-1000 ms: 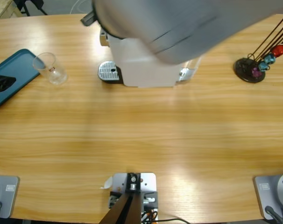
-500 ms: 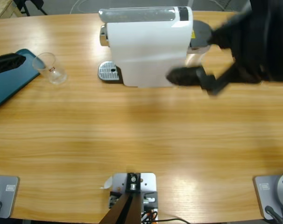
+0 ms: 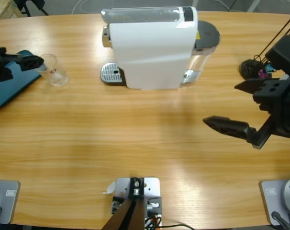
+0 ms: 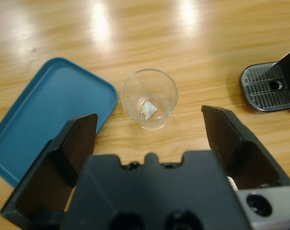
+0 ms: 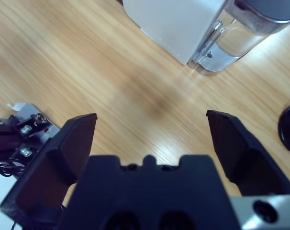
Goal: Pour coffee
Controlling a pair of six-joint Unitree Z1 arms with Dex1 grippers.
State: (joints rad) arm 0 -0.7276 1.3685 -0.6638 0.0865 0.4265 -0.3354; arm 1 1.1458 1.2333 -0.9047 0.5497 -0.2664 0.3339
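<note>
Wooden table (image 3: 135, 139): white coffee machine (image 3: 152, 48) at back centre. Clear glass (image 4: 149, 98) beside teal tray (image 4: 44, 115), ahead of left gripper (image 4: 147, 139), jaws wide. Right gripper (image 3: 236, 108) wide, empty, over bare wood.

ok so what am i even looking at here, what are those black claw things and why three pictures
Two robot arms work at a wooden table. One picture looks down from overhead; the other two come from cameras on each arm's wrist, looking along its black claws. The left gripper is open near an empty glass cup, which stands beside a blue tray. The right gripper is open over bare wood, holding nothing. A white coffee machine with a clear water tank stands at the back, and a dark stand with rods sits at one end.
</note>
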